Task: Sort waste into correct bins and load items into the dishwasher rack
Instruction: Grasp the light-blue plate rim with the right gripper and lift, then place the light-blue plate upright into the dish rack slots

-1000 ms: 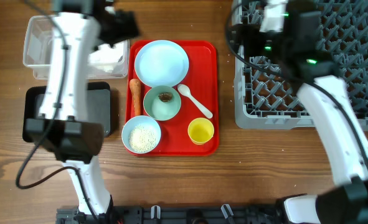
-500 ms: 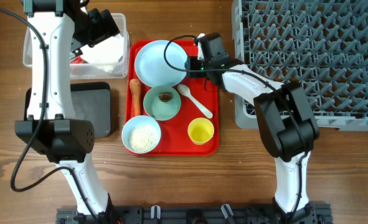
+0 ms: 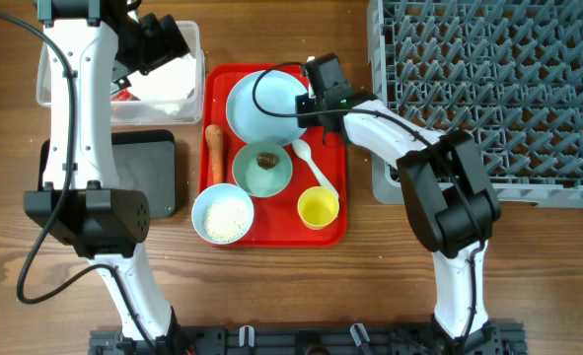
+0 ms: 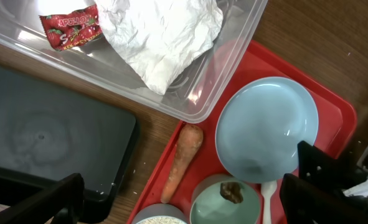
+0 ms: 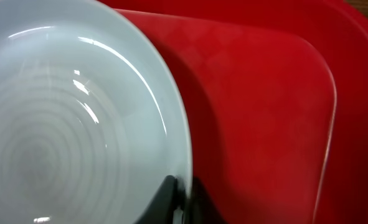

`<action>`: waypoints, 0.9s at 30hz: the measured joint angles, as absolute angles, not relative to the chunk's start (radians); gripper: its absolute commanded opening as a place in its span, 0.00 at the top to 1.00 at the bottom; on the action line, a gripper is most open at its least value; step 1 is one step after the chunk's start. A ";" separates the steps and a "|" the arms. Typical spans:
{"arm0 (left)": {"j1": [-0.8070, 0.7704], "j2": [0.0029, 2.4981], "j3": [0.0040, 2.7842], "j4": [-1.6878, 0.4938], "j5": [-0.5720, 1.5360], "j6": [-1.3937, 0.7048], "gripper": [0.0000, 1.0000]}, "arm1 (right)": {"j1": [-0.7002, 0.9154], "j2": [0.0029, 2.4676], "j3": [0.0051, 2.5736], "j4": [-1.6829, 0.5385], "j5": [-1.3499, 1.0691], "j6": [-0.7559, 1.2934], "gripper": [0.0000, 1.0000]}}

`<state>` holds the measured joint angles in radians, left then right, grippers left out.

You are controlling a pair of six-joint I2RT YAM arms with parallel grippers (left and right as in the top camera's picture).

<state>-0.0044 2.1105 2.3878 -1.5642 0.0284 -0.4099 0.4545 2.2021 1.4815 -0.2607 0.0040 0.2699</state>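
Step in hand: loading dishes. My right pincer (image 5: 179, 194) pinches the plate (image 3: 261, 104) by its rim on the red tray (image 3: 335, 212). Next, likely: lift clear and carry to the rack (image 3: 488, 89), right of the tray. My left pincer (image 3: 161, 44) is spread.

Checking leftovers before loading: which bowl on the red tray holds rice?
The light blue bowl in the tray's corner, past the carrot; the teal bowl holds only a brown scrap.

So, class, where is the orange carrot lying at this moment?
In the overhead view the carrot lies along the left edge of the red tray, just left of the teal bowl, with the black tray on its other side.
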 measured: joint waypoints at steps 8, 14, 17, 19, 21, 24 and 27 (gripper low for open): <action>-0.004 2.111 2.388 -1.564 0.028 -0.410 0.00 | 0.390 2.160 1.468 -0.305 0.001 0.232 0.96; -0.004 2.111 2.388 -1.565 0.028 -0.410 0.00 | 0.356 1.976 1.496 -0.330 -0.026 0.153 0.96; -0.004 2.111 2.388 -1.564 0.028 -0.410 0.00 | 0.345 1.794 1.512 -0.337 -0.007 0.125 0.96; -0.004 2.111 2.388 -1.564 0.028 -0.410 0.00 | 0.331 1.702 1.514 -0.370 0.105 0.103 0.96; -0.004 2.111 2.388 -1.565 0.028 -0.410 0.00 | 0.289 1.612 1.514 -0.399 0.277 0.072 0.96; -0.004 2.111 2.388 -1.564 0.028 -0.410 0.00 | 0.199 1.558 1.520 -0.405 0.566 0.000 0.96; -0.004 2.111 2.388 -1.564 0.028 -0.410 0.00 | 0.106 1.571 1.520 -0.392 0.756 -0.074 0.96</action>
<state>-0.0044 2.1105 2.3878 -1.5642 0.0280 -0.4099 0.1062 1.5707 1.5200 -0.3923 0.7559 -0.0738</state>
